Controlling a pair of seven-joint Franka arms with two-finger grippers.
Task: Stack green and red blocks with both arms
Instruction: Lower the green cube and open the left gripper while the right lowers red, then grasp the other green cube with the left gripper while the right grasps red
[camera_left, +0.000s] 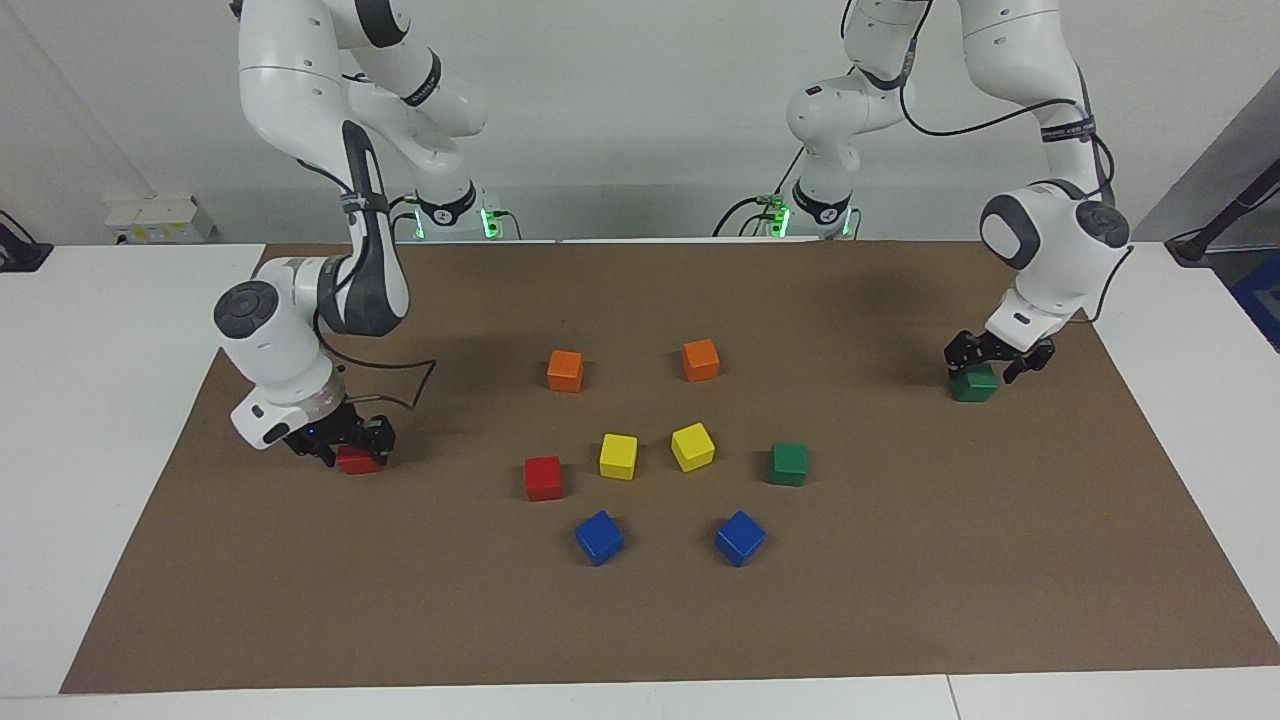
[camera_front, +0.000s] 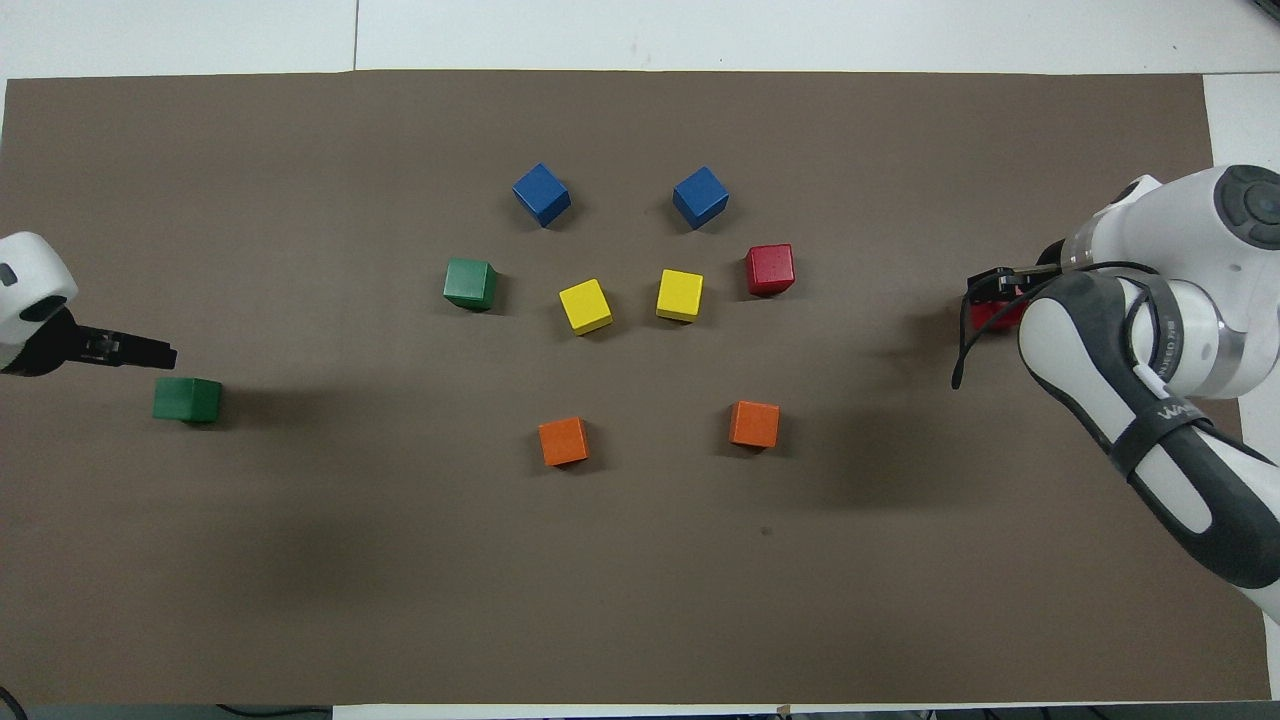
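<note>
Red block (camera_left: 357, 461) half hidden under right gripper (camera_left: 340, 452), fingers open

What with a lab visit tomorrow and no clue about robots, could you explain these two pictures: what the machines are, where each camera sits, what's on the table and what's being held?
These are two white robot arms, each ending in a small black gripper. One picture is taken from across the table, facing them. The other looks down from above the table.

On the brown mat, a middle cluster holds two orange cubes, two yellow cubes, two blue cubes, a red cube and a green cube.

A second green block lies at the left arm's end, just under the open left gripper, not held. A second red block sits on the mat at the right gripper. I cannot tell whether it is gripped.
</note>
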